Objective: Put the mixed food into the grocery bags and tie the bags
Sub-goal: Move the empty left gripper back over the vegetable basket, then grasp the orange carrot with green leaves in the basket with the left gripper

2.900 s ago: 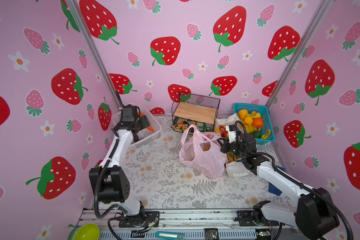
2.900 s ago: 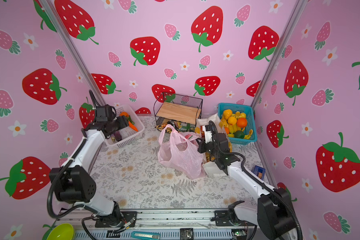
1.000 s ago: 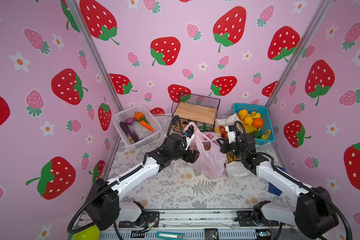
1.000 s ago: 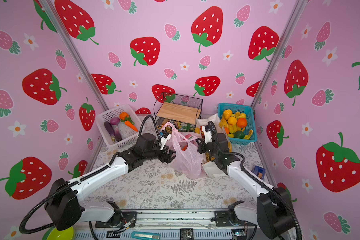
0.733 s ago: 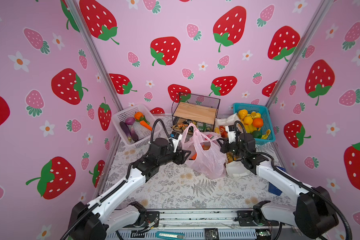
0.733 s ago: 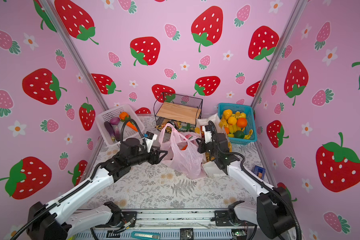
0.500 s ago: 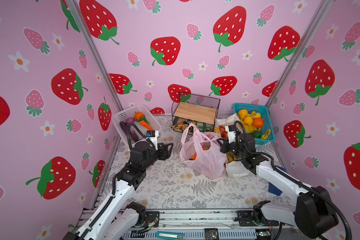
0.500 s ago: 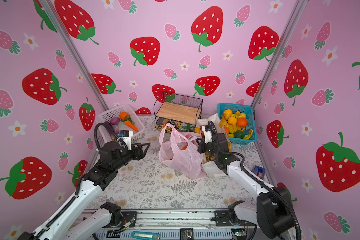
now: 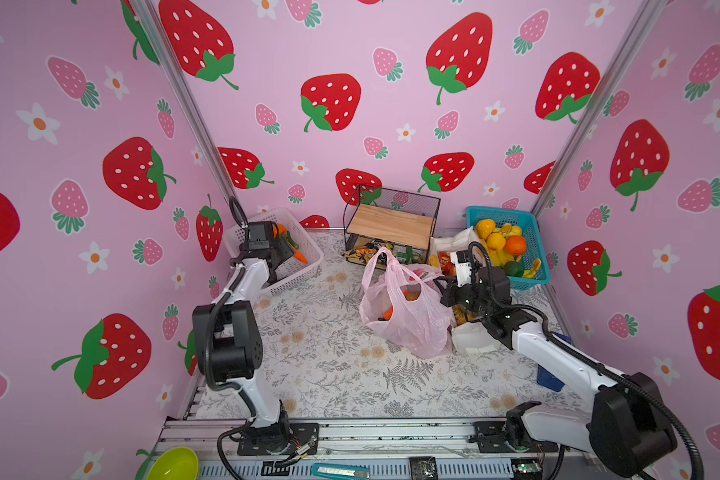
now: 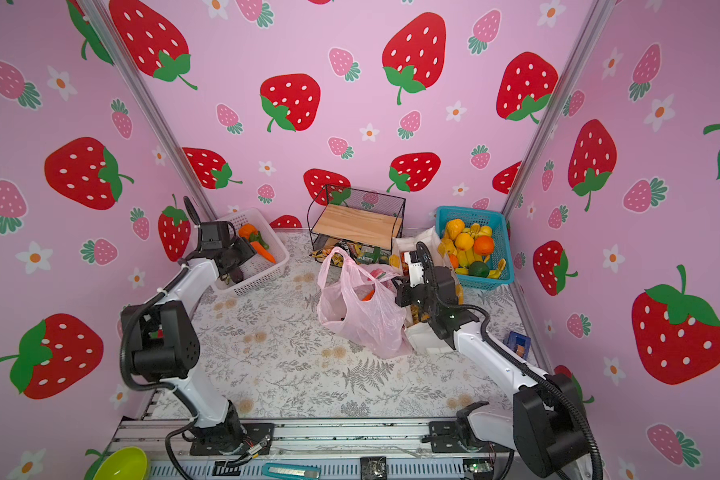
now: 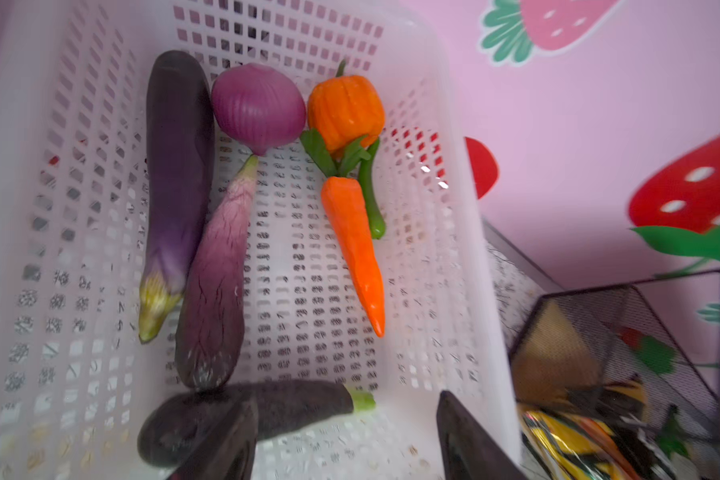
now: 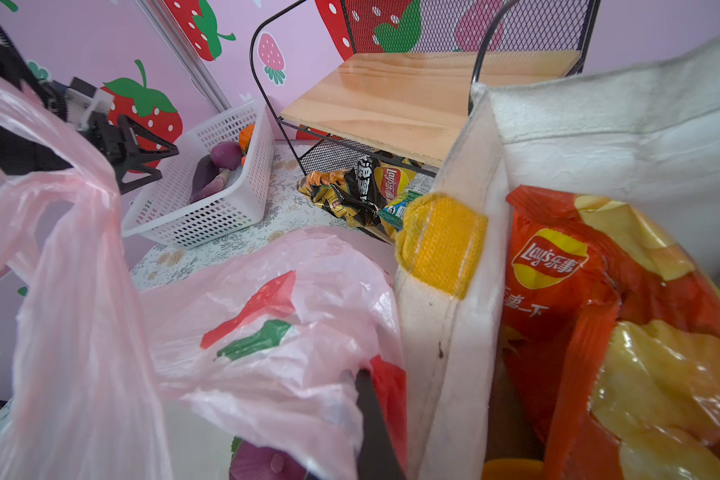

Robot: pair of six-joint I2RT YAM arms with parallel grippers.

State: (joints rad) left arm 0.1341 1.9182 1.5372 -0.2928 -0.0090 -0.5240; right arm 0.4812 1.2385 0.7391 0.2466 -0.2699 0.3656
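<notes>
The pink grocery bag [image 9: 404, 307] [image 10: 362, 307] stands mid-table with orange pieces showing through it. My right gripper [image 9: 443, 289] [image 12: 362, 395] is shut on the bag's rim; one finger [image 12: 371, 415] shows against the plastic. The white tote [image 9: 472, 336] [image 12: 599, 124] beside it holds a red-orange snack packet [image 12: 578, 270]. My left gripper [image 9: 281, 257] [image 11: 346, 415] hangs open over the white basket [image 11: 433, 208], just above a dark eggplant [image 11: 292, 403]. A carrot [image 11: 356, 249], purple onion [image 11: 258, 108], orange pepper [image 11: 346, 110] and two more eggplants [image 11: 179, 166] lie there.
A wire rack with a wooden shelf [image 9: 391, 224] stands at the back, with snack packets [image 9: 364, 253] under it. The blue basket [image 9: 535, 249] of fruit sits back right. A blue box [image 9: 551, 376] lies by the right wall, and a green bowl [image 9: 171, 463] below the front rail.
My left arm has pulled away from the pink bag and swung left and back to the white basket, its jaws still open. The right arm has kept still on the bag.
</notes>
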